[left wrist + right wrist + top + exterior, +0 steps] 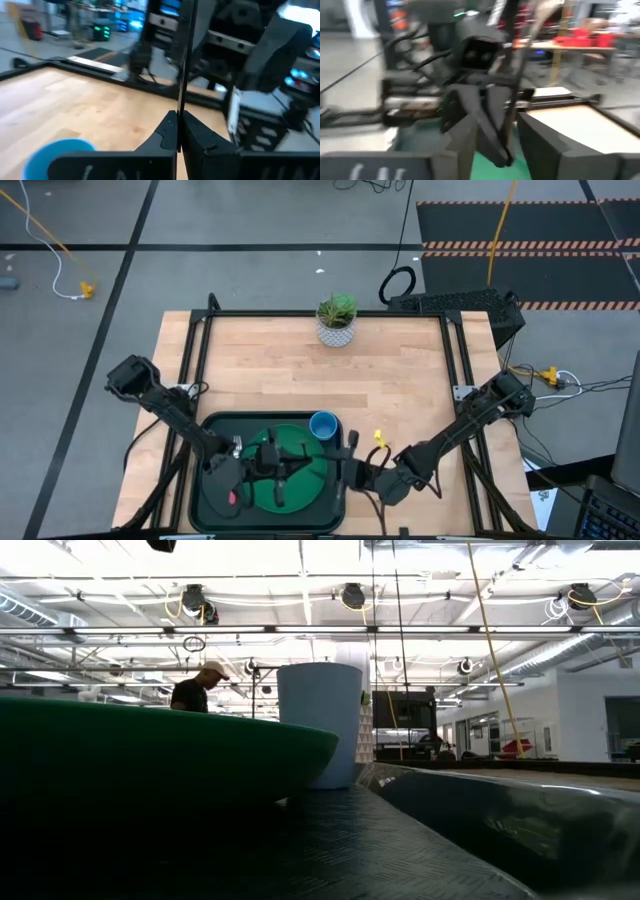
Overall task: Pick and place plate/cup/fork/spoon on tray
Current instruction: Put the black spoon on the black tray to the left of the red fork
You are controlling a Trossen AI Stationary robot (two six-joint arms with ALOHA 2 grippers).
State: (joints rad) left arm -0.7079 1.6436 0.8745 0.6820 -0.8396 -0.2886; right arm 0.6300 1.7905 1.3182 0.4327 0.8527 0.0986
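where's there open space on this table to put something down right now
Most of the wooden table is bare: the broad stretch between the plant pot at the far edge and the tray at the near edge. The tray is crowded: plate, cup, with both claws above it.

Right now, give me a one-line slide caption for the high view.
Both grippers, left and right, meet over the green plate on the tray, blue cup beside it.

Both grippers crowd over plate (300,470), masking part of it; spoon hidden; wrist views motion-blurred.
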